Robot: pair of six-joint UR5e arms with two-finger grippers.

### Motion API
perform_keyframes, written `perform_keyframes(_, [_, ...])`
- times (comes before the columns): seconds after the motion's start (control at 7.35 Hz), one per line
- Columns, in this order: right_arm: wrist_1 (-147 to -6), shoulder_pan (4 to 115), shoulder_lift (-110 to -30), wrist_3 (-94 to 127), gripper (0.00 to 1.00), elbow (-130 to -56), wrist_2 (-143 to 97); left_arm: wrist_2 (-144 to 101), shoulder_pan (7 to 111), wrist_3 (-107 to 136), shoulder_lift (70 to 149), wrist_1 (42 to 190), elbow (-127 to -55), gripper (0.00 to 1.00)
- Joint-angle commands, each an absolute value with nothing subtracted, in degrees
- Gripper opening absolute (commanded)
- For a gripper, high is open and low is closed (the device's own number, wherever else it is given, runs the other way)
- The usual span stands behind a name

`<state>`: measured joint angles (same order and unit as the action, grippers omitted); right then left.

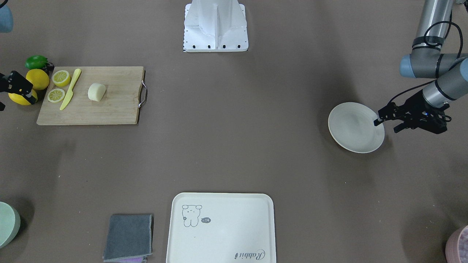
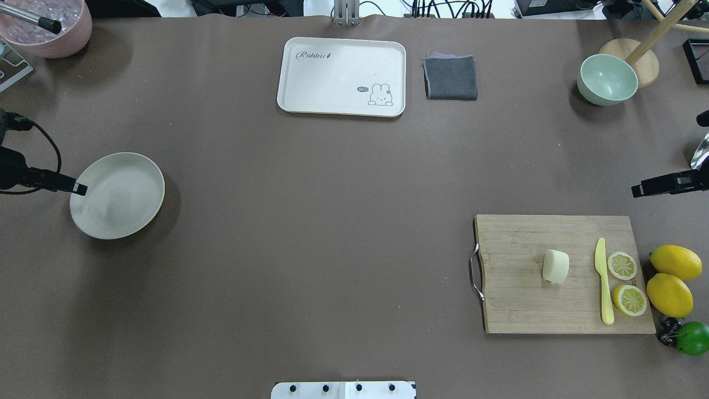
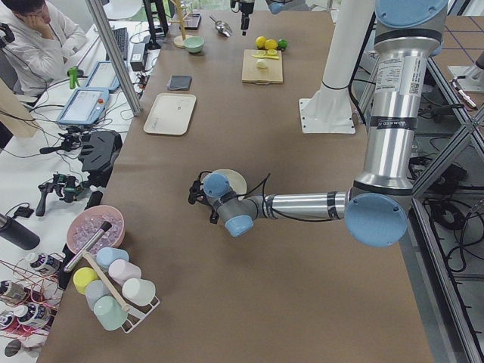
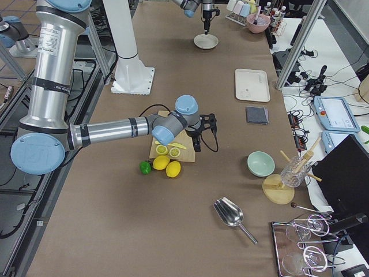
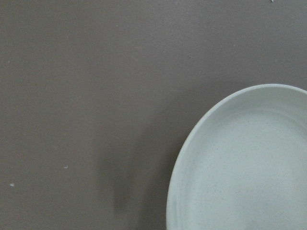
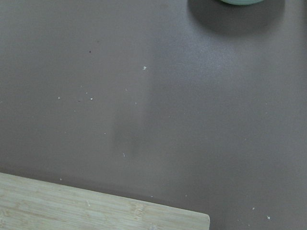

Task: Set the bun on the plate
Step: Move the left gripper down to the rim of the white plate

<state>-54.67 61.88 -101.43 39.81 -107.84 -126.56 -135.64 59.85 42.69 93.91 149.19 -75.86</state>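
Note:
The pale cream bun (image 2: 555,266) lies near the middle of a wooden cutting board (image 2: 526,310) on my right side, also seen as bun (image 1: 97,92). The round off-white plate (image 2: 117,195) sits far across the table on my left, with nothing on it. My left gripper (image 1: 386,126) hangs over the plate's outer rim (image 5: 192,143), its fingers apart and holding nothing. My right gripper (image 2: 638,190) hovers beyond the board's far right corner (image 6: 96,211), well away from the bun, and looks open and empty.
On the board lie a yellow knife (image 2: 604,288) and two lemon slices (image 2: 622,265); whole lemons (image 2: 670,293) and a lime (image 2: 693,338) sit beside it. A cream tray (image 2: 310,77), grey cloth (image 2: 451,77) and green bowl (image 2: 607,79) stand at the far edge.

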Motion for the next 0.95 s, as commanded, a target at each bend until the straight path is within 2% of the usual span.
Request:
perform_keyframes(0.0, [-54.67,61.87,-101.43,39.81,1.0,-107.93,-126.56,-135.79,59.5,42.8,94.04,149.94,-74.97,0.5])
perform_keyframes(0.27, [-54.75,61.87,-101.51,39.81,1.0,-107.84,-126.39,-135.79,58.97,42.8,94.04,149.94,-75.06,0.41])
perform_keyframes(0.54, [-54.67,61.87,-101.51,39.81,1.0,-107.75,-126.39,-136.05,58.89,44.02,94.48,149.94,-75.23,0.0])
perform_keyframes(0.82, [-54.67,61.87,-101.51,39.81,1.0,-107.84,-126.39,-136.05,58.89,49.62,96.49,150.03,-76.89,0.0])
